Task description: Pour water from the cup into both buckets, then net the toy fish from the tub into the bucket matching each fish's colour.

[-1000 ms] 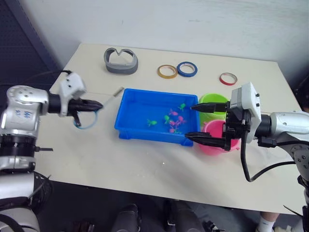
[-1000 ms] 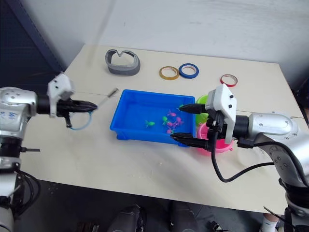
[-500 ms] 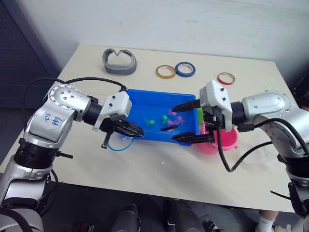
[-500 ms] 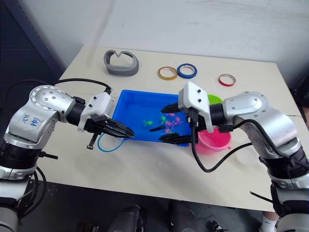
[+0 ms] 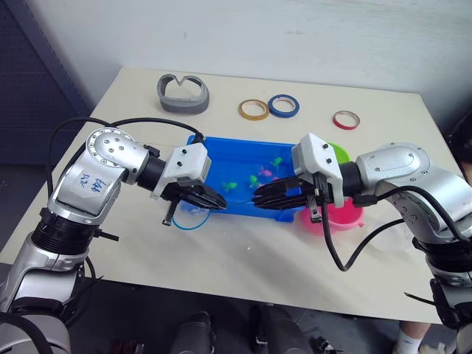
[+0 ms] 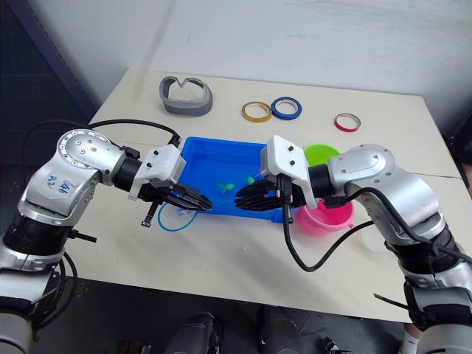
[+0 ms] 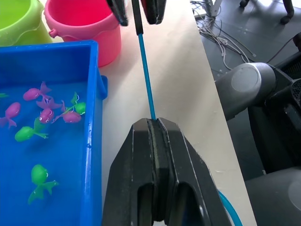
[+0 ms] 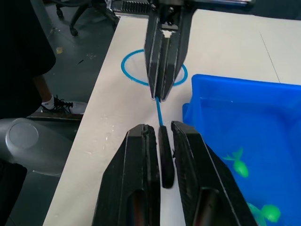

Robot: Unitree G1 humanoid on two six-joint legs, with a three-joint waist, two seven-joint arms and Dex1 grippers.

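A: What is happening over the front rim of the shallow bright blue rectangular plastic tub [image 5: 214,158]?

B: A handover, I judge. The left gripper [image 7: 153,126] is clamped tight on the small blue-hooped net with its thin stick handle [image 7: 145,68], and the right gripper [image 8: 163,128] is closing in from the other side, its two black fingers [image 8: 136,155] straddling the black end of the handle but apparently not yet squeezing it.

A: Where is the hoop?

B: Hanging just behind the left gripper, over the cream table [image 5: 243,258] near the tub's front left corner.

A: And the rest of the task's things?

B: The tiny magenta and green plastic fish [image 7: 44,113] are lying in the tub. The bright pink round bucket [image 7: 82,23] and the lime green one [image 7: 16,21] are standing just beside the tub's right end.

A: So how should the step be done well?

B: The right fingers should be closing squarely on the handle before the left ones let go; releasing too early is risking a dropped net. Gripping the black end looks wise, leaving reach for dipping. Both arms should be holding steady above the rim.
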